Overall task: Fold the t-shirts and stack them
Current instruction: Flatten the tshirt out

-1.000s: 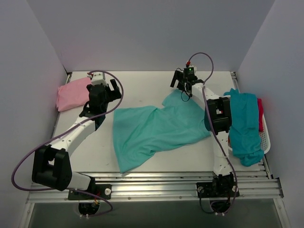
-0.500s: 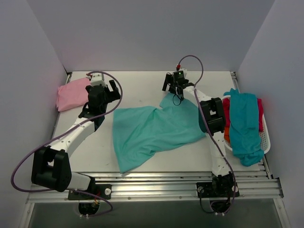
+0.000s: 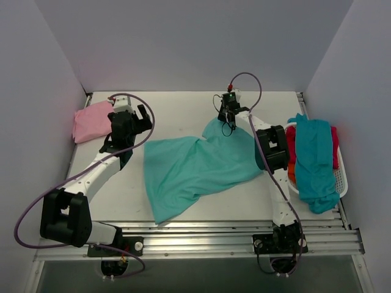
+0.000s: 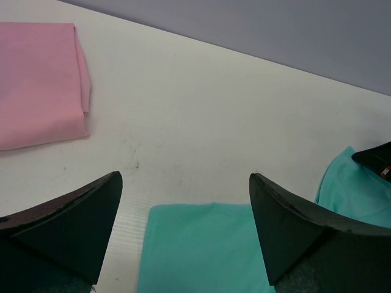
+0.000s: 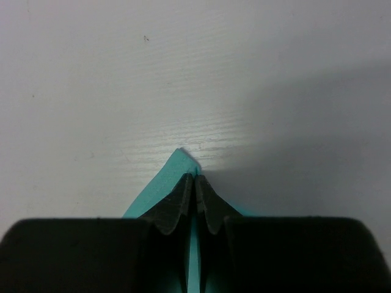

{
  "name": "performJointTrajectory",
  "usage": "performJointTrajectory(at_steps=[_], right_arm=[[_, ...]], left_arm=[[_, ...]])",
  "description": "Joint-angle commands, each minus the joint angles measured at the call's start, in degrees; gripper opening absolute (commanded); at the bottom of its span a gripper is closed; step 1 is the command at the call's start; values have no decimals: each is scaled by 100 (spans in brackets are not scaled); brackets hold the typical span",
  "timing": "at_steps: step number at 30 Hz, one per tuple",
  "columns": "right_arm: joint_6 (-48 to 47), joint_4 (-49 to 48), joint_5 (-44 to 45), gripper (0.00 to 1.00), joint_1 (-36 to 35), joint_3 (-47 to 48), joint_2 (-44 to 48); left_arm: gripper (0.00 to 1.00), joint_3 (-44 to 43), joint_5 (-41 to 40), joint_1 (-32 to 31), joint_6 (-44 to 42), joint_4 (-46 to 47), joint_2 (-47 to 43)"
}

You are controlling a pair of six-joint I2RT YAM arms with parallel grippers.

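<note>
View from above: mint-teal shirt lies spread on the table, my right pincer at its far corner. Left wrist: my left pincer gapes empty, with the pink shirt folded beyond it. Right wrist: fingers clenched on the teal corner.

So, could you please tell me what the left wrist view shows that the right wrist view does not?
Only the left wrist view shows the folded pink t-shirt, lying on the table beyond the open left gripper. Only the right wrist view shows the right gripper pinched shut on a pointed corner of the mint-teal t-shirt. Both show that mint-teal t-shirt and the white table.
</note>
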State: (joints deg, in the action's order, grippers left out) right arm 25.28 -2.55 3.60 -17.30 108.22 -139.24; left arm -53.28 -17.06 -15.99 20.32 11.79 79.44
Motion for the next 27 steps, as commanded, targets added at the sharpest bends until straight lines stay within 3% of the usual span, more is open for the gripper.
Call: performJointTrajectory(at_steps=[1,7,13,17,27], right_arm=[[-137,624,308,0,-28,-47,-148],[-102,571,563,0,-37,-284,404],[-67,457,625,0,-28,-504,1039],[-14,325,546,0,-45,-723,1250],[56,105,449,0,-1,-996,1320]], left_arm=[[94,-60,141,61,78,201,-25],[94,-701,-122,210,270,-851,633],[94,-1527,1256,614,728,-1688,1960],[94,-1879,1425,579,912,-2128,2724],[94,-1300,1390,474,1176,-2234,2357]])
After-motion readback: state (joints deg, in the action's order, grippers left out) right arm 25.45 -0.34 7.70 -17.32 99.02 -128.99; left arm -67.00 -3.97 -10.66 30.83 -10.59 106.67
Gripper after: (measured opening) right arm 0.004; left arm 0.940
